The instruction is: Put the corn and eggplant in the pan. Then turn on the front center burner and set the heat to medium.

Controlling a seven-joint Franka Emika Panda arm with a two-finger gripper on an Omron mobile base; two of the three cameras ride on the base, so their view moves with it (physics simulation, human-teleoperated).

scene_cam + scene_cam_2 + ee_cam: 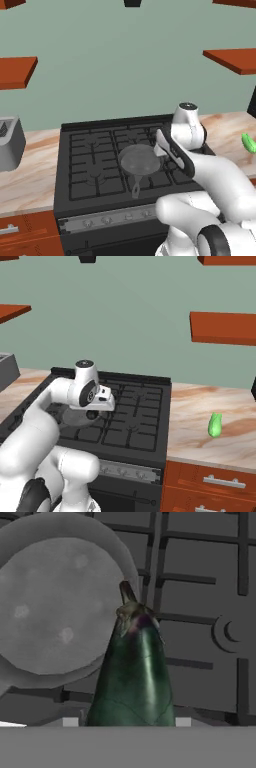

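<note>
My gripper (126,722) is shut on the eggplant (132,672), a dark glossy purple-green body with its stem pointing away from the hand. It hangs over the black stove grate just beside the rim of the round grey pan (55,607). The pan (140,160) rests on the front center burner (145,180), handle toward the stove front. In the right base view the hand (100,398) hovers over the pan (67,417), with the dark eggplant (92,415) below it. The bright green corn (215,425) lies on the counter right of the stove, also in the left base view (248,142).
A neighbouring round burner (232,632) lies under the grate beside the eggplant. A row of knobs (125,472) runs along the stove front. A grey appliance (10,142) stands on the left counter. Brown shelves (225,326) hang on the wall above.
</note>
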